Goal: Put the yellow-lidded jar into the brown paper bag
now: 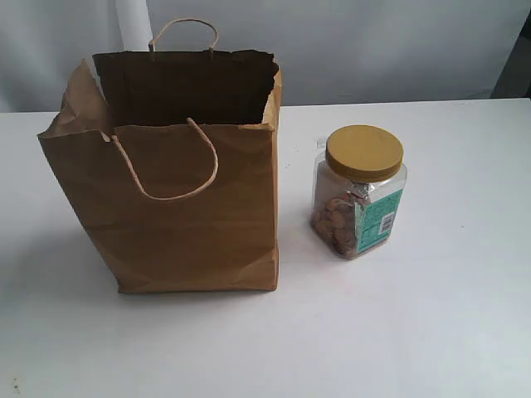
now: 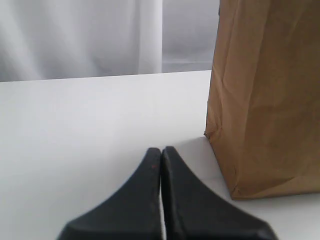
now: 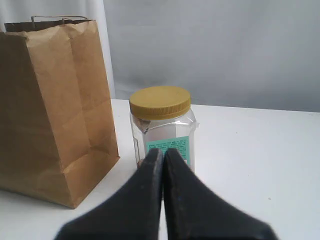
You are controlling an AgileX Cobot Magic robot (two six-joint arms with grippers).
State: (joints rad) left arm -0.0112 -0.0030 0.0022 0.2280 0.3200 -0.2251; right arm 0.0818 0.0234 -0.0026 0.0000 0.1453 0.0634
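The brown paper bag (image 1: 187, 182) stands upright and open on the white table, cord handles up, its top rim ragged. Just to its right stands the yellow-lidded jar (image 1: 358, 192), upright, with brown snacks and a teal label showing. Neither arm appears in the exterior view. In the left wrist view my left gripper (image 2: 161, 151) is shut and empty, well above the table, in front and to the left of the bag. In the right wrist view my right gripper (image 3: 163, 151) is shut and empty, pointing at the jar (image 3: 161, 122), which stands some way beyond its tips, with the bag (image 3: 52, 105) beside it.
The white table (image 1: 431, 332) stretches all round the bag and jar. A pale grey backdrop with a white curtain fold (image 1: 133, 25) hangs behind the table's far edge.
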